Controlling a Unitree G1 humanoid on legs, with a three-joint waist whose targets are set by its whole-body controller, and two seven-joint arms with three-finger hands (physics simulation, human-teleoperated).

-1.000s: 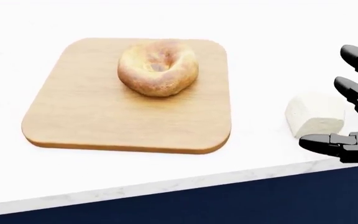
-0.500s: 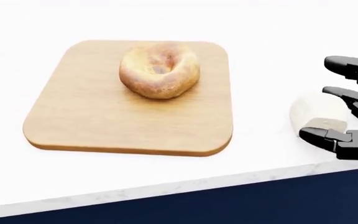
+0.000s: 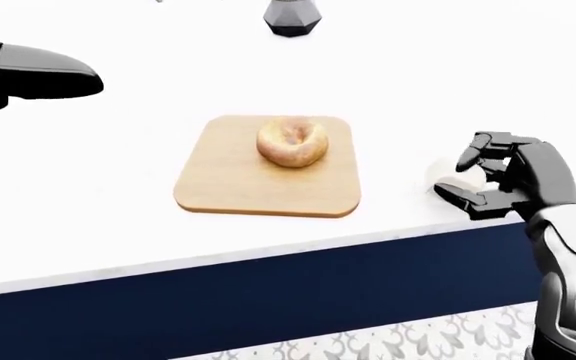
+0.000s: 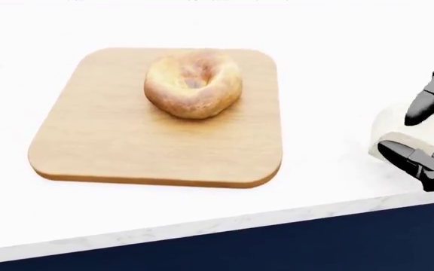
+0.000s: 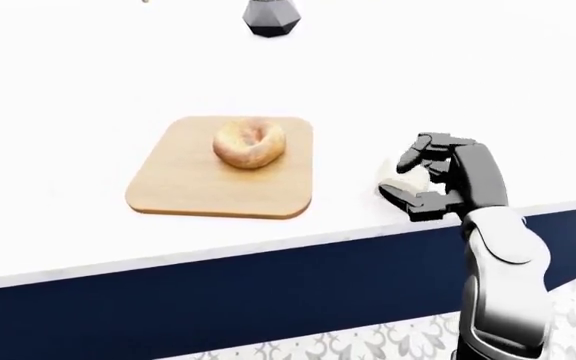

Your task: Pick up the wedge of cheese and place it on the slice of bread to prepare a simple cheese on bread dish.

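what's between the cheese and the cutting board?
Nothing: only bare white counter separates the cheese, with the right hand closing around it, from the cutting board, clearest in the head view.

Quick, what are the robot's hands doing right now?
Right hand: closed around the cheese.
Left hand: fingers out of view, cannot tell.

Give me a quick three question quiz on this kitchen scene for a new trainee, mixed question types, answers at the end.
1. True or false: the cheese wedge already rests on the bread.
2. Which hand has its fingers round the cheese: A) left hand B) right hand?
3. Fill in: the bread sits on a wooden ____.

Key
1. False: the cheese is on the white counter, to the right of the cutting board in the head view.
2. B.
3. Cutting board.
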